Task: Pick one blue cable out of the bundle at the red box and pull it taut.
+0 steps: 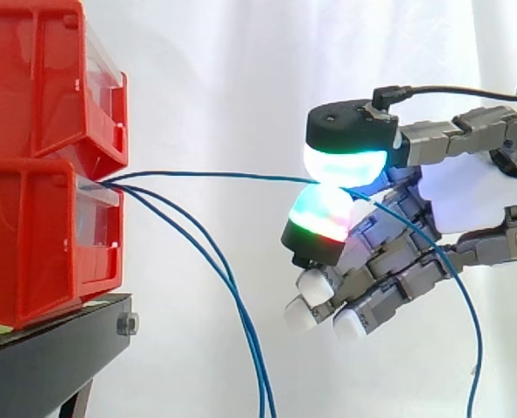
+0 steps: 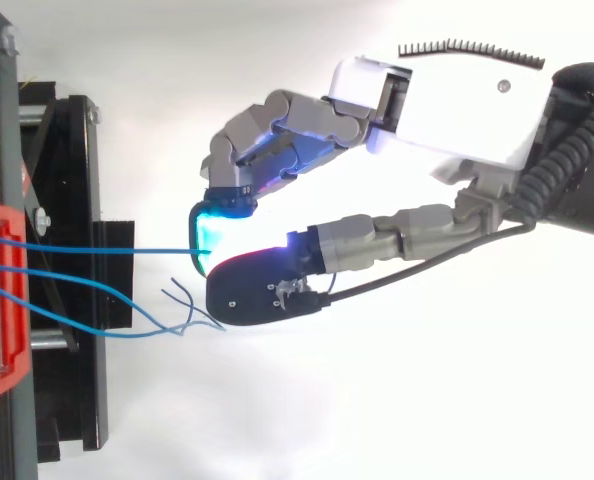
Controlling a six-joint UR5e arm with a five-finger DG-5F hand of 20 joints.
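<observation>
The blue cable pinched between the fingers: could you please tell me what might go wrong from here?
The blue cable is pinched only at the tips of the fingers, so it may slip as pull builds. It runs nearly straight to the red box; more pull could strain its anchoring there.

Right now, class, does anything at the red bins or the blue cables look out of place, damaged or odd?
Nothing looks damaged or spilled. One blue cable runs nearly level from the lower red bin to the hand, pinched between glowing pads; the rest of it hangs down past the hand. The other two cables sag below it.
</observation>
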